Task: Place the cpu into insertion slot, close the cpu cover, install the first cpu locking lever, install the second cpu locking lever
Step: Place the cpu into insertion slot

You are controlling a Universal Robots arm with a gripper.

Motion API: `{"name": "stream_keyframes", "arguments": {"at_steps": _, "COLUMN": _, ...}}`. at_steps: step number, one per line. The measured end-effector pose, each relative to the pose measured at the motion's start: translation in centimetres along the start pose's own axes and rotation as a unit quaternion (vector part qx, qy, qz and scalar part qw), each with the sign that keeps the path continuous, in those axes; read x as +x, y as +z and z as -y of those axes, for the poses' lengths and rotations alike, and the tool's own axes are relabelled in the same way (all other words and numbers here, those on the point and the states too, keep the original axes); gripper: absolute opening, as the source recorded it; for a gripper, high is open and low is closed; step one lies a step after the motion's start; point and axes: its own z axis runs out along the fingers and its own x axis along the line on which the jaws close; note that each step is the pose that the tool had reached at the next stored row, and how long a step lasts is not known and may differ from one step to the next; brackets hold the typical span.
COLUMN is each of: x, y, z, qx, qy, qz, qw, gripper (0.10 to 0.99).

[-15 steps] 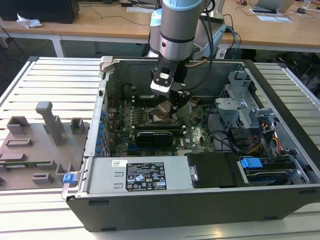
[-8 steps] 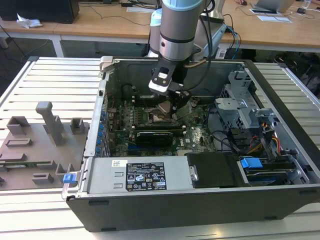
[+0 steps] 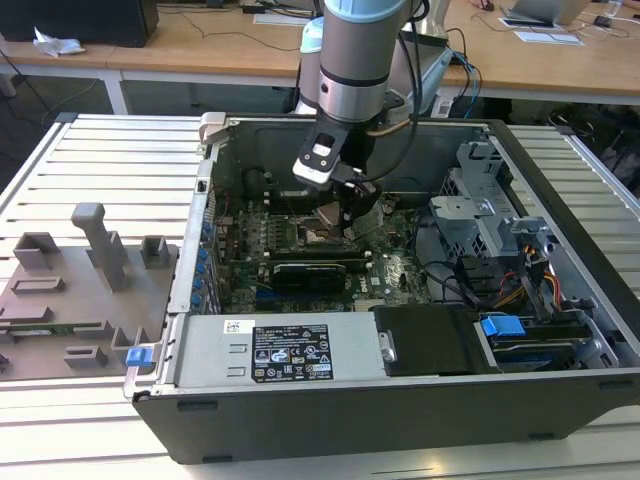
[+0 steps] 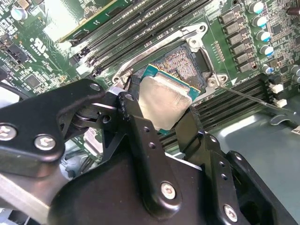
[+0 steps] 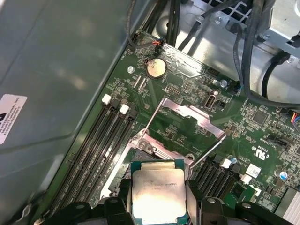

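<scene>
1. The cpu: dull, brushed silver-grey metal top with a green board edge.
2. The insertion slot: bright metal rim, dark pinned centre.
3. The cpu cover: thin, shiny bare metal.
4. The gripper: matt black, with glossy screw heads.
5. The table, at nine o'clock from the matt dark-grey case: ribbed satin metal.

The robot's arm is a thick silver-grey metal cylinder with a pale blue cap above it. A white-and-black block sits at its wrist, and thin black cables run beside it. The matte black gripper has angular, plate-like fingers studded with silver socket-head screws.
</scene>
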Motion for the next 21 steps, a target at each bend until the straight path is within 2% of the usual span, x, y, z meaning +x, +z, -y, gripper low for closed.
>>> {"name": "stream_keyframes", "arguments": {"at_steps": 6, "x": 0.0, "y": 0.02, "z": 0.0, "qx": -0.0005, "qy": 0.02, "qz": 0.0004, "qw": 0.9998, "gripper": 0.545}}
{"name": "stream_keyframes", "arguments": {"at_steps": 13, "x": 0.0, "y": 0.05, "z": 0.0, "qx": -0.0014, "qy": 0.053, "qz": 0.001, "qw": 0.9986, "gripper": 0.545}}
{"name": "stream_keyframes", "arguments": {"at_steps": 18, "x": 0.0, "y": 0.06, "z": 0.0, "qx": -0.0019, "qy": 0.073, "qz": 0.0014, "qw": 0.9973, "gripper": 0.545}}
{"name": "stream_keyframes", "arguments": {"at_steps": 21, "x": 0.0, "y": 0.08, "z": 0.0, "qx": -0.0024, "qy": 0.092, "qz": 0.0017, "qw": 0.9957, "gripper": 0.545}}
